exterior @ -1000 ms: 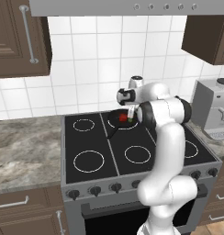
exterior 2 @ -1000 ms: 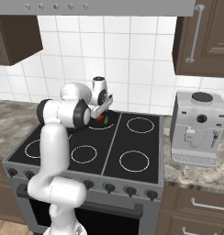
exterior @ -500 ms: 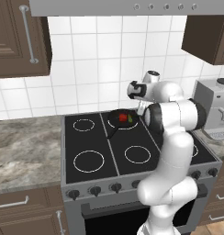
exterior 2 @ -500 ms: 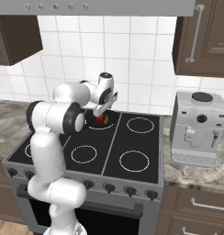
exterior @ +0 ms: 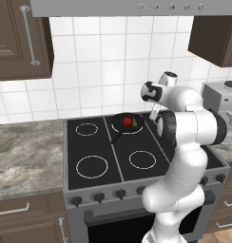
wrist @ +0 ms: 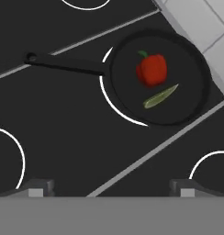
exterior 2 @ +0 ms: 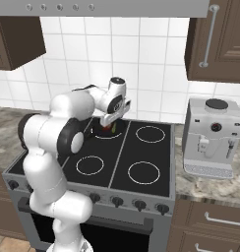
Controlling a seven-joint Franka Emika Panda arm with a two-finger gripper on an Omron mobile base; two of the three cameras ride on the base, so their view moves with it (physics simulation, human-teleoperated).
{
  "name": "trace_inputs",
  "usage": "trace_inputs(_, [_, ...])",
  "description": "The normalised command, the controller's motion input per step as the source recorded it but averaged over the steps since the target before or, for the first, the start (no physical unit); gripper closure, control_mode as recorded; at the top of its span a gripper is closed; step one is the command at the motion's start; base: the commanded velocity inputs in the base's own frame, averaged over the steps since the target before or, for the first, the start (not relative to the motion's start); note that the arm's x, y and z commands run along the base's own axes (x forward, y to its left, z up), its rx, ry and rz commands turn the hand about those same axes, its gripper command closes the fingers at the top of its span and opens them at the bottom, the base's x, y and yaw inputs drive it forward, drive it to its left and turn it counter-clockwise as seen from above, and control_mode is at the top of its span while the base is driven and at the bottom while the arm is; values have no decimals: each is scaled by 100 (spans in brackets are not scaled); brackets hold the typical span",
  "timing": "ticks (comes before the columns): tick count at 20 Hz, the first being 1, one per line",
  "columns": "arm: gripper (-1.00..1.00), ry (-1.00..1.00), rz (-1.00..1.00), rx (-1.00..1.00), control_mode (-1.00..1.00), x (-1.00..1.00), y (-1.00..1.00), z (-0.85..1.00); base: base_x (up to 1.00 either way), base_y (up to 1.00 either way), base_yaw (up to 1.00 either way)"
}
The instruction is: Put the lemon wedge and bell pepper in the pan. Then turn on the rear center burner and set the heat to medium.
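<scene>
I see the pan (wrist: 159,78) sitting on the glossy black glass cooktop (exterior: 94,147) toward its back edge, near the white tiled wall (exterior: 103,66). It is round, matte black, low-rimmed, with a short straight handle (wrist: 65,64) reaching toward the front edge of the cooktop in the left base view. It lies over most of the thin white ring of the rear center burner (wrist: 114,106), though an arc of that ring shows outside the rim on one side.

Inside the pan I can make out the bell pepper (wrist: 152,69), glossy red, rounded and lobed, with a small green stem bit. Just beside it lies the lemon wedge (wrist: 160,97), a slim yellow-green sliver; I cannot tell whether the two touch.

My gripper (wrist: 109,187) hangs above the cooktop, clear of the pan, its two small dark fingertips (wrist: 38,187) set wide apart with nothing between them.

A boxy grey coffee machine (exterior 2: 210,138) stands on the mottled stone counter (exterior 2: 210,184) by the cooktop's right edge. I can read no writing anywhere.
</scene>
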Motion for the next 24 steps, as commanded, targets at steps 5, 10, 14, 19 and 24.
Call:
trace_inputs(5, [-100, 0, -23, 0, -100, -67, -1, 0, 0, 0, 0])
trace_inputs(10, [-100, 0, -19, 0, -100, -74, 0, 1, 0, 0, 0])
trace_inputs(14, [-100, 0, -15, 0, -100, -76, -1, 0, 0, 0, 0])
trace_inputs(19, [-100, -3, -12, 3, -100, -73, -4, 0, 0, 0, 0])
trace_inputs(24, [-100, 0, -11, 2, -100, -58, -5, 0, 0, 0, 0])
